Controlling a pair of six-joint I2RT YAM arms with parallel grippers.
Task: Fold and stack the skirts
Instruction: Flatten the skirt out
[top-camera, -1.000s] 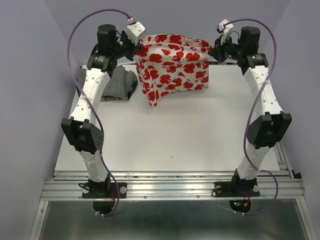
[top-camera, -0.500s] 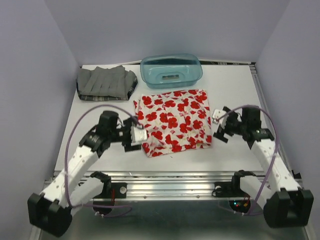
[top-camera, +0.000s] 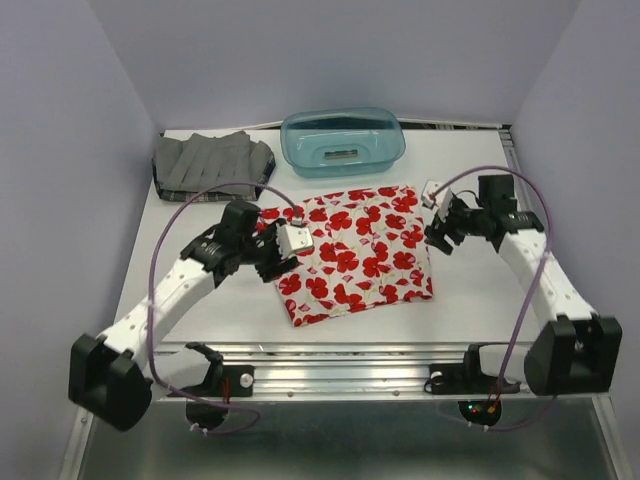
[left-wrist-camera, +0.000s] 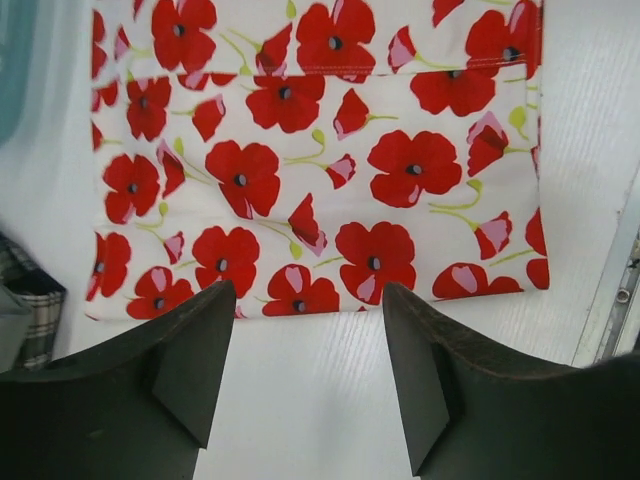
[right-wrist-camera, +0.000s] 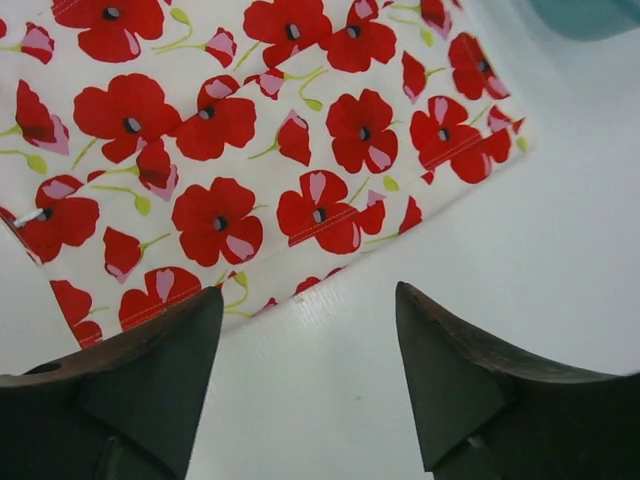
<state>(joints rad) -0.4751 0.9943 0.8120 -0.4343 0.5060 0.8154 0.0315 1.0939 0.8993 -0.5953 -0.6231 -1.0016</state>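
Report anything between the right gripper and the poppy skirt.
Nothing visible does. The right gripper is open just off the skirt, with only bare table between its fingers and the hem.

No readable text, brand, number or sign anywhere. Pale sticker (top-camera: 343, 155) on basket (top-camera: 296, 150) floor: too small to read.
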